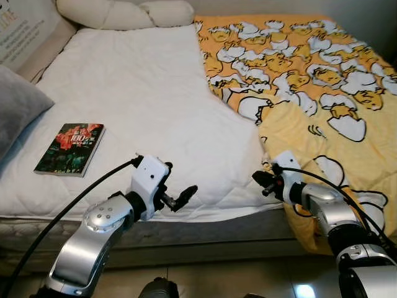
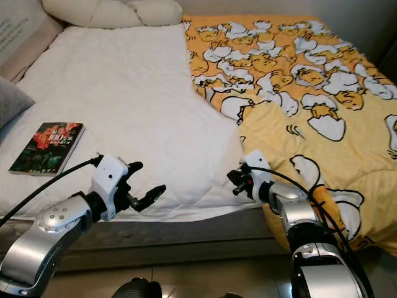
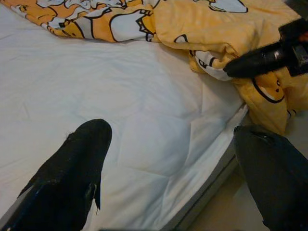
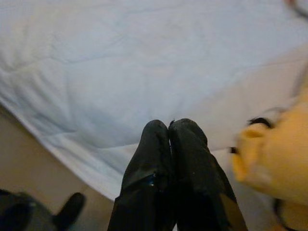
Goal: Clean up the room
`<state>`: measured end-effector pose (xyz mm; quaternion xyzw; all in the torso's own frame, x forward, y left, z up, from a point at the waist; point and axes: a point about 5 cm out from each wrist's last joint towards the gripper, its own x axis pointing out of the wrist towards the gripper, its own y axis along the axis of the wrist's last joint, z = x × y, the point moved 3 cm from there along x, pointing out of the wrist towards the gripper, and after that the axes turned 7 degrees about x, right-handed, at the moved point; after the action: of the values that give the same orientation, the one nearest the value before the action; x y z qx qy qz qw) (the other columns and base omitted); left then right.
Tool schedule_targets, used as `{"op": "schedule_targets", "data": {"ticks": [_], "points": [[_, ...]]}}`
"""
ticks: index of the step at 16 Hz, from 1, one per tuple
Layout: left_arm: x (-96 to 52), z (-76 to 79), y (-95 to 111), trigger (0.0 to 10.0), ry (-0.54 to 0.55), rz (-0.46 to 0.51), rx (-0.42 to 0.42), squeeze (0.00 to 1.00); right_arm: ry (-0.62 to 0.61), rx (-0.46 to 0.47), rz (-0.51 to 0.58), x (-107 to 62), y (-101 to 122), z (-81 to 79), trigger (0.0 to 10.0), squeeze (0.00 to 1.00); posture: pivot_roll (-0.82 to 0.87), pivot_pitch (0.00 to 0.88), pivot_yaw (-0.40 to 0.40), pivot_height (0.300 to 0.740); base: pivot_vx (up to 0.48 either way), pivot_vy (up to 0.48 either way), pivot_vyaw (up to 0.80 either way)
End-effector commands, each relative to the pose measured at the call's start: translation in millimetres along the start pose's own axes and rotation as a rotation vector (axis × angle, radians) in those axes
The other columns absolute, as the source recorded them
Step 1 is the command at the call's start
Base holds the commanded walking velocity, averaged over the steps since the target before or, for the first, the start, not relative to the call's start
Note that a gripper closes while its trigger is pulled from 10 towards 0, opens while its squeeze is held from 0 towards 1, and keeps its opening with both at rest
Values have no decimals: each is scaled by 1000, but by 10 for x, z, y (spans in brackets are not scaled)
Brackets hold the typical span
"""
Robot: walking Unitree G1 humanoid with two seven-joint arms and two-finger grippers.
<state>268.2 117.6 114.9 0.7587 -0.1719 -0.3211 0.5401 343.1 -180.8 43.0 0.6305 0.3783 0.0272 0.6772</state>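
Reaching over the near edge of the bed [image 1: 149, 93], both arms are held low and forward, which suggests the bedding is about to be dealt with. The right gripper [image 1: 259, 180] is set just beside the bunched near corner of the yellow blanket [image 1: 310, 112], close to where its folded edge meets the white sheet [image 1: 142, 99]; its fingers [image 4: 168, 159] are pressed together with nothing between them, so no cloth is held yet. The left gripper [image 1: 177, 197] is kept over the sheet's near edge, well apart from the blanket, its fingers [image 3: 72, 168] spread wide and empty, probably held ready to take a share of the cloth or steady the sheet.

The blanket is spread across the right half of the bed, with its near corner rumpled and hanging over the side towards the floor [image 1: 223, 279]; it is judged to be the thing most in need of straightening. A book [image 1: 70, 148] is left flat on the sheet near the left side, well apart from both grippers. A grey cushion [image 1: 15, 105] is seen at the left edge, and pale pillows [image 1: 124, 12] are laid at the head. The sheet looks quilted and soft, lightly creased. A tiled floor is visible below the bed frame.
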Motion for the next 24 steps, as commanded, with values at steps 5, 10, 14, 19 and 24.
{"op": "schedule_targets", "data": {"ticks": [5,10,14,19,24], "points": [[-28,-2,-39,10000,7,-13,19,1000,-123,-155,-107,62,-239,-105,10000,1000,12,0,20,740,0,0,0],[6,52,-24,10000,-14,-17,23,1000,-103,-116,-166,256,-294,-254,10000,1000,18,0,29,740,0,0,0],[24,37,12,10000,-15,-15,33,1000,-179,-109,-194,299,-205,-146,10000,1000,38,0,22,740,0,0,0],[-124,61,37,10000,-29,-47,46,1000,-318,-86,-274,145,-330,123,10000,1000,134,129,40,740,0,0,0],[-295,97,49,10000,-19,-70,29,1000,-482,-45,-239,-62,-244,454,10000,1000,178,230,45,740,0,0,0]]}}
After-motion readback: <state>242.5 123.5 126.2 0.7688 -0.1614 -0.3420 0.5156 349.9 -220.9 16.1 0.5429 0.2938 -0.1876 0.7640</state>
